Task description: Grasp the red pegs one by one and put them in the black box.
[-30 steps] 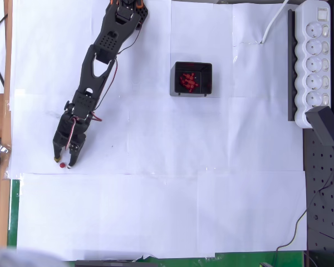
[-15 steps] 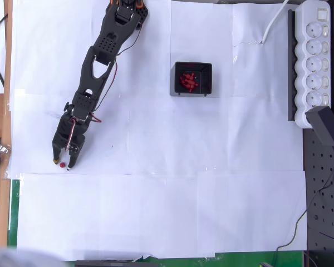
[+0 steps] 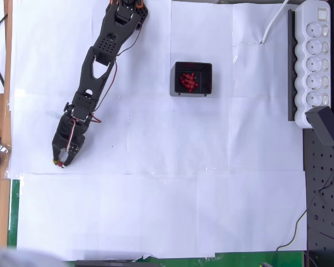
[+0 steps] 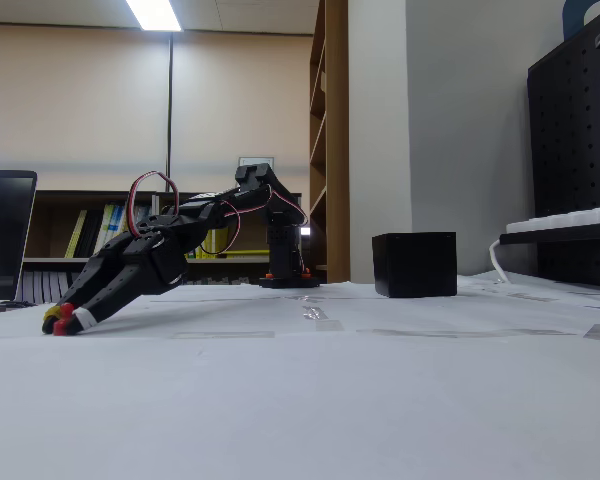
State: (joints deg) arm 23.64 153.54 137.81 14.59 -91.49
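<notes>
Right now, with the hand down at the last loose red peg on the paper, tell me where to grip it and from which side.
Grip the red peg across its sides, coming down from above. It is tiny and lies low on the white paper with bare paper around it, so only a top-down pinch fits. The hand is already closed around it there.

White power strip (image 3: pixel 316 61) at the paper-covered table's (image 3: pixel 156 211) right edge.

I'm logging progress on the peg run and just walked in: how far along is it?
Done: a cluster of red pegs already lies inside the black box. In hand: the claw is down at the paper far left of the box, closed on one red peg at its tips. Left: carrying that peg to the box.
</notes>
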